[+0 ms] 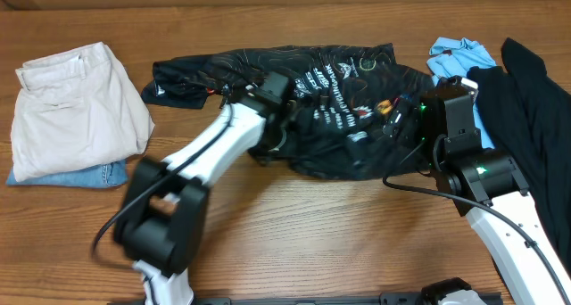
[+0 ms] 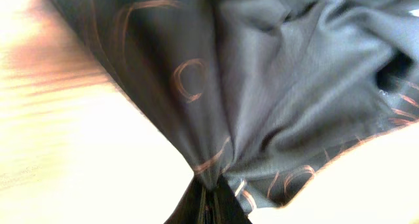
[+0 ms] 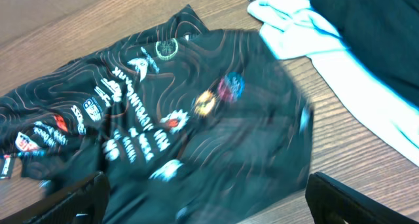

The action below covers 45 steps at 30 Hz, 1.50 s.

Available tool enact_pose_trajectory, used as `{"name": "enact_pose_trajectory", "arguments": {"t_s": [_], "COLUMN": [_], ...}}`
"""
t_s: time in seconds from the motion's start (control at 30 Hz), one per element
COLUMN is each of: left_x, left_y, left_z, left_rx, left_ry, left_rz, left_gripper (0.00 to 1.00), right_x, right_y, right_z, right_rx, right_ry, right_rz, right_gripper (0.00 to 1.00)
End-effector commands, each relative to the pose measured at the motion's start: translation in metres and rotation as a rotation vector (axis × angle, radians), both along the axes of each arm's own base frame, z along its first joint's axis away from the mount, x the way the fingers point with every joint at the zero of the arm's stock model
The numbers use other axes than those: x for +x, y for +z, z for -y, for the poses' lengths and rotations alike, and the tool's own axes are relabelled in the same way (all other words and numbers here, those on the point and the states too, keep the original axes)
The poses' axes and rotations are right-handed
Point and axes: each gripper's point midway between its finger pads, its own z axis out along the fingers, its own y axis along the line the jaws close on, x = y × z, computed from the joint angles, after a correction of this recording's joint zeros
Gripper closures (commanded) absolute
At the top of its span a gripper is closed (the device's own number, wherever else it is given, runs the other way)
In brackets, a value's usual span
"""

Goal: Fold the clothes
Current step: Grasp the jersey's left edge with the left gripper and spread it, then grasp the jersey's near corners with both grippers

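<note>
The black jersey with orange contour lines and white logos lies crumpled across the middle back of the table. My left gripper is shut on a bunch of its fabric, which fans out from the closed jaws in the left wrist view. My right gripper is open and empty over the jersey's right part; its two fingers stand wide apart on either side of the cloth in the right wrist view.
Folded beige trousers lie on a blue garment at the left. A light blue shirt and a black garment lie at the right. Bare wooden table runs along the front.
</note>
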Motion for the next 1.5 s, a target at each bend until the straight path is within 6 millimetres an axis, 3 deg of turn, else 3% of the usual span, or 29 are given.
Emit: {"name": "enact_pose_trajectory", "arguments": {"t_s": [0.0, 0.03, 0.1, 0.17, 0.33, 0.4, 0.5, 0.67, 0.87, 1.03, 1.07, 1.1, 1.17, 1.23, 1.33, 1.43, 1.47], "left_x": [-0.005, -0.009, -0.013, -0.013, 0.011, 0.019, 0.025, 0.017, 0.015, 0.011, 0.01, 0.009, 0.01, 0.011, 0.017, 0.024, 0.027], "left_y": [0.068, 0.072, 0.076, 0.078, 0.084, 0.083, 0.067, 0.02, -0.018, -0.041, -0.043, -0.045, -0.044, -0.042, -0.032, -0.002, 0.02], "left_z": [-0.056, -0.059, -0.06, -0.05, -0.019, -0.007, 0.01, 0.028, 0.056, 0.071, 0.075, 0.078, 0.079, 0.079, 0.079, 0.073, 0.068], "left_rx": [0.121, 0.118, 0.111, 0.057, -0.016, -0.016, -0.019, -0.024, -0.092, -0.119, -0.136, -0.148, -0.157, -0.16, -0.171, -0.184, -0.19], "left_ry": [0.056, 0.06, 0.064, 0.055, 0.011, -0.008, -0.017, 0.036, 0.048, 0.076, 0.07, 0.067, 0.065, 0.065, 0.041, 0.021, -0.001], "left_rz": [0.096, 0.089, 0.083, 0.077, 0.204, 0.25, 0.254, 0.114, 0.033, -0.023, -0.032, -0.038, -0.036, -0.033, -0.009, 0.027, 0.058], "left_gripper": [0.12, 0.0, 0.0, 0.0, 0.0, 0.07, 0.3, 0.29, 0.3, 0.4, 0.44, 0.55, 0.78, 0.94, 0.96, 0.96, 0.96], "right_x": [0.002, 0.002, 0.003, 0.002, 0.0, 0.0, 0.0, 0.0, 0.0, 0.0, 0.0, 0.0, -0.001, -0.001, -0.001, -0.001, -0.002], "right_y": [0.006, 0.005, 0.003, 0.002, 0.0, 0.0, 0.0, 0.0, 0.0, 0.0, 0.0, 0.0, 0.0, -0.001, -0.001, -0.002, -0.003], "right_z": [0.003, 0.003, 0.003, 0.003, 0.003, 0.003, 0.003, 0.003, 0.003, 0.003, 0.003, 0.003, 0.004, 0.004, 0.004, 0.004, 0.005], "right_rx": [-0.006, -0.007, -0.007, -0.007, -0.011, -0.011, -0.011, -0.011, -0.011, -0.011, -0.011, -0.011, -0.011, -0.012, -0.012, -0.013, -0.015], "right_ry": [-0.018, -0.018, -0.017, -0.015, -0.015, -0.016, -0.016, -0.016, -0.016, -0.016, -0.016, -0.016, -0.016, -0.016, -0.016, -0.016, -0.017], "right_rz": [0.016, 0.013, 0.007, 0.002, -0.012, -0.012, -0.012, -0.012, -0.011, -0.013, -0.013, -0.013, -0.014, -0.015, -0.015, -0.02, -0.027], "right_gripper": [0.0, 0.0, 0.0, 0.0, 0.0, 0.0, 0.0, 0.0, 0.0, 0.0, 0.0, 0.0, 0.0, 0.0, 0.0, 0.0, 0.0]}}
